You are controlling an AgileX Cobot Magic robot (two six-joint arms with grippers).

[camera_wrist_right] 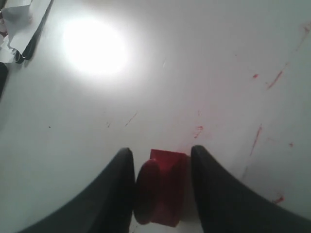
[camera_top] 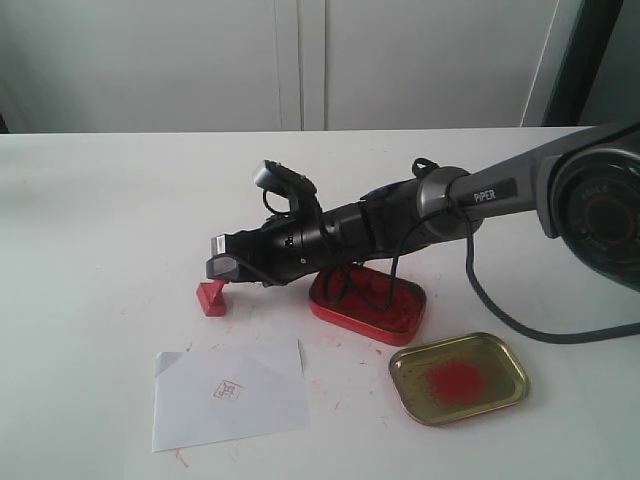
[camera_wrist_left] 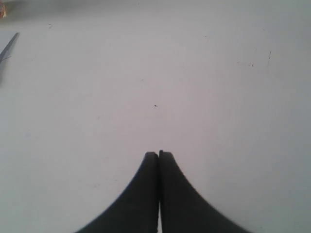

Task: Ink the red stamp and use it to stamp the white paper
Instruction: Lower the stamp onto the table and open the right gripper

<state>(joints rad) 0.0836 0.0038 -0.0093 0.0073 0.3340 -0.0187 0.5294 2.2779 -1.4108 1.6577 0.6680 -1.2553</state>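
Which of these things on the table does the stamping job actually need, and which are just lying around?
Needed: red stamp, white paper, red ink tin.
Just lying about: gold lid with a red smear.

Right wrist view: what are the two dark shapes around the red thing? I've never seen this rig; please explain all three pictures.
Those are the fingers of the right hand, seen by a camera on its wrist. They stand apart either side of the red stamp, which lies on the table, seemingly unsqueezed. The exterior view shows that arm from outside, plus the white paper with a red imprint, a red ink tin and a gold lid. The left wrist view shows the left hand, shut and empty.
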